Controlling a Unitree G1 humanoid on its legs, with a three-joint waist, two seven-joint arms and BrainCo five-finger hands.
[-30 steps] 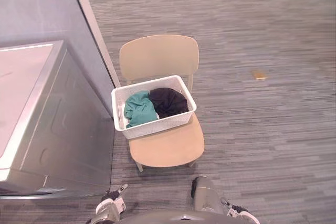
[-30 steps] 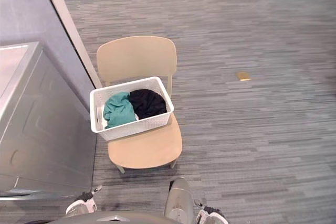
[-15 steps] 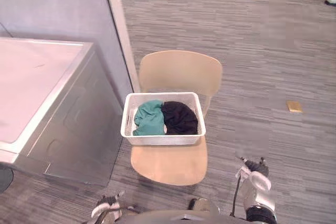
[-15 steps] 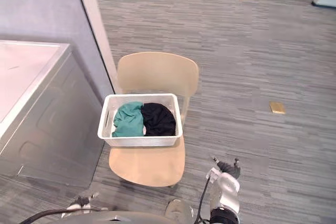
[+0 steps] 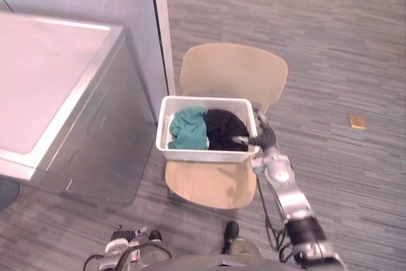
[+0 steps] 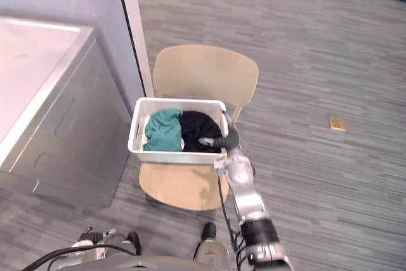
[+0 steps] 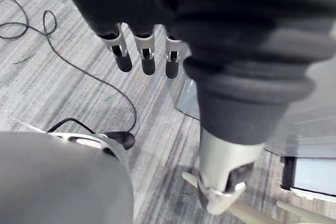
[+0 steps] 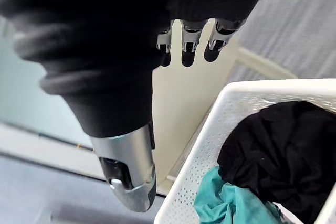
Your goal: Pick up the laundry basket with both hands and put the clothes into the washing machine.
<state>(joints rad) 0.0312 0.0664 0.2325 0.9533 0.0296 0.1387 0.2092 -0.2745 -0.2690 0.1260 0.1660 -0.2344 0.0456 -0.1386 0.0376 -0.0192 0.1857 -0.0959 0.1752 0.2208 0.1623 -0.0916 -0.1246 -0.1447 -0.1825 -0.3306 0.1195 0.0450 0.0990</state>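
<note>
Your right hand (image 5: pixel 262 138) has just reached the laundry basket (image 5: pixel 203 155) at its three o'clock rim, fingers apart, not yet gripping. The basket sits on the chair (image 5: pixel 235 71). Your left hand (image 7: pixel 146 59) hangs open and must follow.

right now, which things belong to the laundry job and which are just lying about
Job: laundry basket, teal clothes and black clothes in it, washing machine, right hand beside the basket, left hand.
Lying about: small tan object on the floor; the chair merely bears the basket.
</note>
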